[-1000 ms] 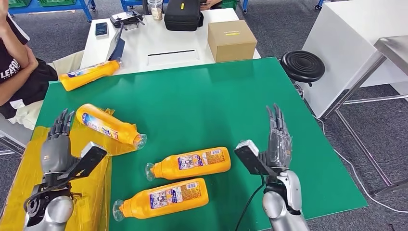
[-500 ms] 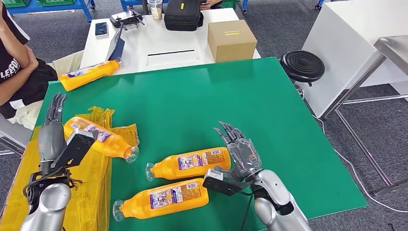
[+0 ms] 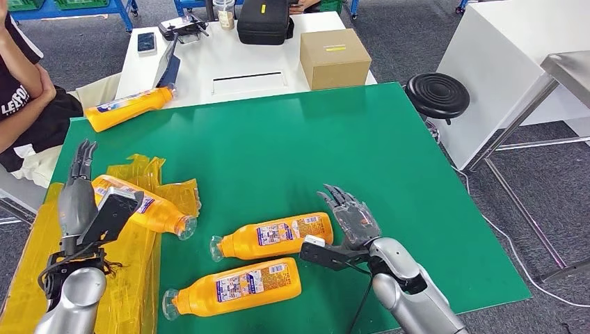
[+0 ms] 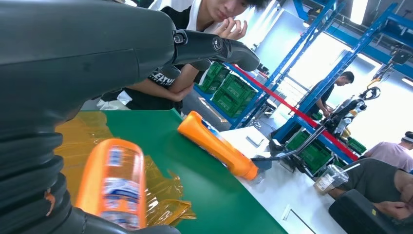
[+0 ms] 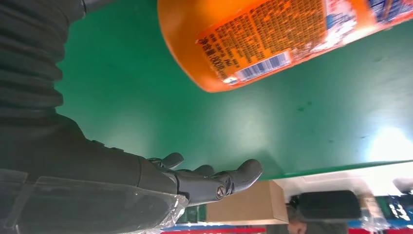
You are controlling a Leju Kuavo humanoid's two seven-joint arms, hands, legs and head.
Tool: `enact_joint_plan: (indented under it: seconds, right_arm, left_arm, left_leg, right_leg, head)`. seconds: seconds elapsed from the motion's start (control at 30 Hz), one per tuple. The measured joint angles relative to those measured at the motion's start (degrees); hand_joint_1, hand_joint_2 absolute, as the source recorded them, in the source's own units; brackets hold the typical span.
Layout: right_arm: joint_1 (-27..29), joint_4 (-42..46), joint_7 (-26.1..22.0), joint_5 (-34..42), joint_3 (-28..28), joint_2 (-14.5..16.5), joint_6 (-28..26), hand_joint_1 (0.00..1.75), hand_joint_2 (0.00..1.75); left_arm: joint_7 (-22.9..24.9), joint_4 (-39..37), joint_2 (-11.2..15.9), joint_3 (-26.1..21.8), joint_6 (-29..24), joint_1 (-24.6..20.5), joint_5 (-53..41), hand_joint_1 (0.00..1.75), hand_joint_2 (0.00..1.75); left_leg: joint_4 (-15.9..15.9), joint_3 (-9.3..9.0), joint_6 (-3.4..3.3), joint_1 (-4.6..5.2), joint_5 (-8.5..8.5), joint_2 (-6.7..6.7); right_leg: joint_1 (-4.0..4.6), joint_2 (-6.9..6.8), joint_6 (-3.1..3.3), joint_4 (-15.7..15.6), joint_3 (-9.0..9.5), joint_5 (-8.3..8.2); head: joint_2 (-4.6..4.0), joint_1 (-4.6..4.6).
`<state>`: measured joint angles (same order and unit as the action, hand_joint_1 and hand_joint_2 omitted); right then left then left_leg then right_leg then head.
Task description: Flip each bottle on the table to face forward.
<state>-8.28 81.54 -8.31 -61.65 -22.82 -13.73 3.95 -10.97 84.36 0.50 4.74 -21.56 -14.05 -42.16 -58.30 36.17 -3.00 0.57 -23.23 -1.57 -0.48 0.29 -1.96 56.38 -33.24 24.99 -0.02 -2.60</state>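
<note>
close up, orange bottle label reads "800"; both hands' fingers released, grasping nothing

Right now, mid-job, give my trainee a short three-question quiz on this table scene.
1. True or false: the right hand grips the middle bottle.
2. Which bottle lies on the yellow film? A: far bottle. B: left bottle. C: near bottle.
3. Fill in: the cardboard box sits on the ____ table.

Key: 1 false, it is open beside it. 2 B. 3 white.
</note>
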Motion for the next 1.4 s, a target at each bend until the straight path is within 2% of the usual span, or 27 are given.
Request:
enact_joint_plan:
  seconds: [0.13,0.37,0.63,0.97,1.17,1.4]
  right_arm:
    - [-0.7,-1.0,0.5,-0.3,-0.2,0.0,-0.4,0.00,1.75]
    - [-4.5,-6.9,1.7,-3.4,-2.3,0.5,-7.0,0.00,1.75]
    - [-6.0,-8.1,0.1,-4.2,-4.7,1.4,-7.4,0.00,1.75]
    - [-9.9,-11.0,-4.3,-2.7,-9.7,1.5,-1.8,0.00,1.75]
    - [-14.8,-16.2,-7.3,3.0,-13.7,0.9,3.2,0.00,1.75]
    - [-19.5,-23.5,-8.7,7.9,-18.1,0.0,5.3,0.00,1.75]
  left_arm:
    - [0.1,-0.1,-0.1,0.0,0.0,0.0,0.0,0.00,1.75]
    - [0.1,-1.2,-1.0,0.0,-0.5,0.3,-0.5,0.00,1.75]
    - [-0.4,-2.5,-1.7,0.0,-0.7,0.3,-0.5,0.00,1.75]
    - [-1.1,-5.0,-2.5,0.0,-0.5,-1.1,0.7,0.00,1.75]
    - [-1.2,-6.3,-3.0,0.1,-0.5,-2.3,1.6,0.00,1.75]
    - [-1.7,-7.2,-3.3,0.1,-0.8,-2.6,2.1,0.00,1.75]
  left_leg:
    - [0.0,0.00,0.00,0.00,0.00,0.00]
    - [0.0,0.00,0.00,0.01,0.00,0.00]
    - [0.0,0.00,0.00,0.01,0.00,0.00]
    - [0.0,0.00,-0.02,0.01,0.02,0.00]
    - [0.0,0.00,-0.03,0.01,0.04,0.00]
    - [0.0,0.00,-0.05,0.02,0.06,0.00]
  right_leg:
    - [0.00,0.00,0.00,0.0,0.00,0.00]
    - [0.00,0.00,0.00,0.0,0.00,0.00]
    - [-0.01,0.00,0.00,0.0,0.00,0.00]
    - [-0.01,0.00,0.00,0.0,-0.01,0.00]
    - [-0.01,0.00,-0.01,0.0,0.00,-0.02]
    - [-0.01,0.00,-0.01,0.0,0.00,-0.03]
  head:
    - [0.00,0.00]
    - [0.00,-0.01]
    - [0.00,0.00]
    - [0.00,0.00]
    - [0.00,-0.01]
    - [0.00,-0.02]
